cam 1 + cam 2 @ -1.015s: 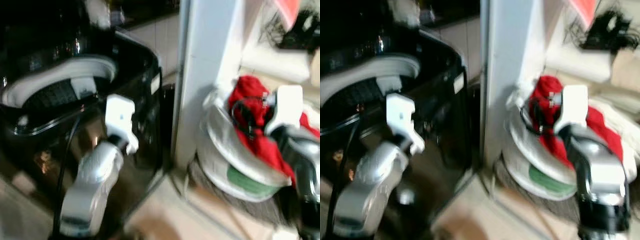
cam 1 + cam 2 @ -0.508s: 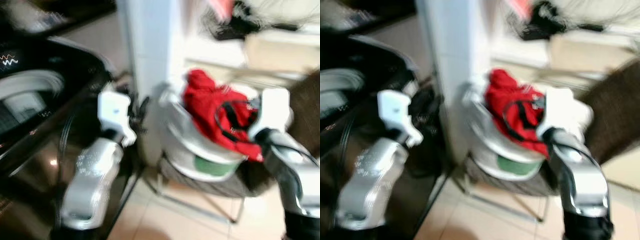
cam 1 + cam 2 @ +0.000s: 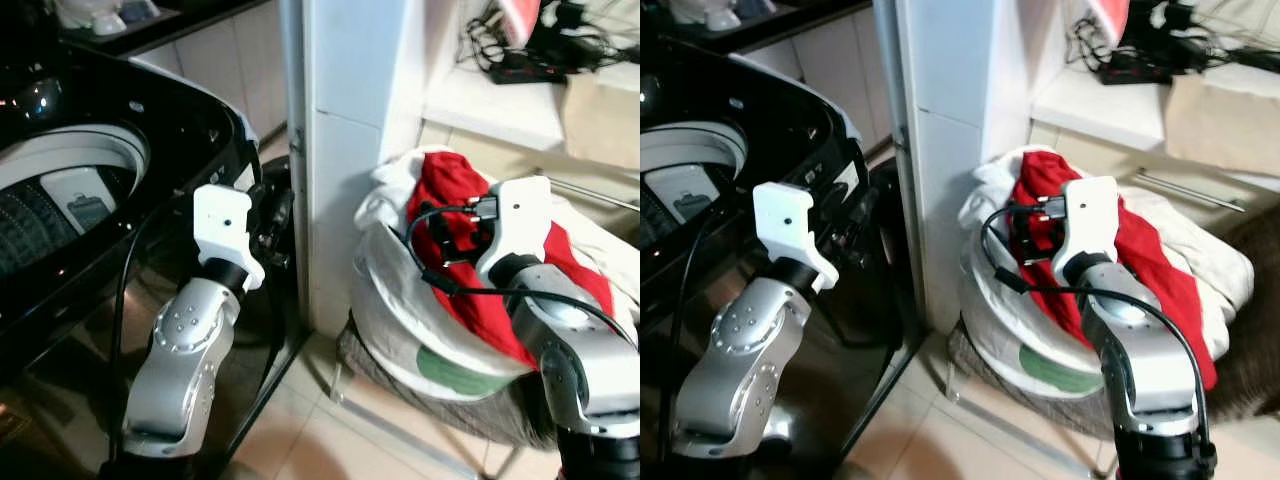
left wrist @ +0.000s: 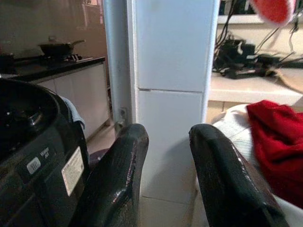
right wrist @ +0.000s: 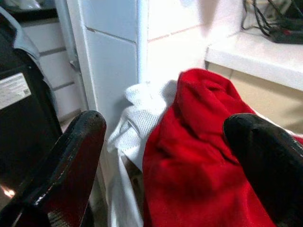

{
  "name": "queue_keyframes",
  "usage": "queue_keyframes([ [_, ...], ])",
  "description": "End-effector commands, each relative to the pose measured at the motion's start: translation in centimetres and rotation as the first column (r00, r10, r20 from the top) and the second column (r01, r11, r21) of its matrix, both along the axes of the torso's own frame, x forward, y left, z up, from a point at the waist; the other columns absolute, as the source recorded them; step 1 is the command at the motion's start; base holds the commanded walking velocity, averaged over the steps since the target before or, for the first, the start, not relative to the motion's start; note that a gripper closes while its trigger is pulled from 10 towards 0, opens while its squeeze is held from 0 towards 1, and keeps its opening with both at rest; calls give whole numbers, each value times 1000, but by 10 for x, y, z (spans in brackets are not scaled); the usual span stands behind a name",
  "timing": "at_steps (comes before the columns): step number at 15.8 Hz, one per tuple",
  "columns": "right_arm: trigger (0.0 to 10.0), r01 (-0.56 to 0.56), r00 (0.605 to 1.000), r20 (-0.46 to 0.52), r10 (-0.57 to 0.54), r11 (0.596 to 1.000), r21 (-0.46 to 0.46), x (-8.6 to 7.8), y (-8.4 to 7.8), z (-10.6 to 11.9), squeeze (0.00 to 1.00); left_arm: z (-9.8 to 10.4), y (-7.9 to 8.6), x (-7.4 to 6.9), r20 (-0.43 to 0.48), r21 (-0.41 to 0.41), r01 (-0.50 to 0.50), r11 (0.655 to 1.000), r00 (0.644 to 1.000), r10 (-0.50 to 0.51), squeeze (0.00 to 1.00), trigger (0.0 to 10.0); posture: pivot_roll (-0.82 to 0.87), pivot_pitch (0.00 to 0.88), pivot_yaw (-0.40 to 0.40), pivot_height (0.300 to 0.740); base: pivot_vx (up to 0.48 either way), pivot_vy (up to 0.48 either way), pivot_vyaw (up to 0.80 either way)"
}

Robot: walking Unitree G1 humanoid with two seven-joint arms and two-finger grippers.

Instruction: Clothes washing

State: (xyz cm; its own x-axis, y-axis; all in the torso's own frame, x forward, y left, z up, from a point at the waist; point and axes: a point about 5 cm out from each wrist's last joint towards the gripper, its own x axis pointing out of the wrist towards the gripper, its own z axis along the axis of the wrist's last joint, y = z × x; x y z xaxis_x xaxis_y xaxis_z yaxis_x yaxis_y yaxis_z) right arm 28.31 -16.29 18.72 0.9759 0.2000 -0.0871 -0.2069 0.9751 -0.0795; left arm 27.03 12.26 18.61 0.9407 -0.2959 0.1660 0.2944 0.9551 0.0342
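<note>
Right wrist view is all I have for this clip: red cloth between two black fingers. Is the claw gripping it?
Observer: No. The right claw is open, hanging over the red garment without closing on it.
Operator: What does the garment lie on?
Observer: A heap of white laundry in a basket on a cushioned chair, beside a white pillar.
Operator: Where's the washer?
Observer: The black top-loading washing machine stands on the other side of that pillar, lid up, drum exposed.
Operator: And the other arm?
Observer: The left claw is open, empty, raised between washer and pillar.
</note>
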Motion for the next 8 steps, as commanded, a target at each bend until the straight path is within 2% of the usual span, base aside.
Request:
queue_keyframes([
  [1,10000,14,1000,27,-13,1000,-14,-2,-5,4,0,1,-1,0,6,-3,-8,1000,1000,8,0,10000,-42,13,2,740,360,0,0],
  [6,10000,29,999,23,-29,999,-16,-3,-6,2,0,0,-3,-1,1,-1,14,1000,1000,-13,0,10000,-42,11,6,740,357,0,0],
  [8,10000,35,999,20,-35,999,-19,-3,-6,0,0,-1,-3,-4,2,-18,27,999,1000,-27,0,10000,-41,10,8,740,0,0,0],
])
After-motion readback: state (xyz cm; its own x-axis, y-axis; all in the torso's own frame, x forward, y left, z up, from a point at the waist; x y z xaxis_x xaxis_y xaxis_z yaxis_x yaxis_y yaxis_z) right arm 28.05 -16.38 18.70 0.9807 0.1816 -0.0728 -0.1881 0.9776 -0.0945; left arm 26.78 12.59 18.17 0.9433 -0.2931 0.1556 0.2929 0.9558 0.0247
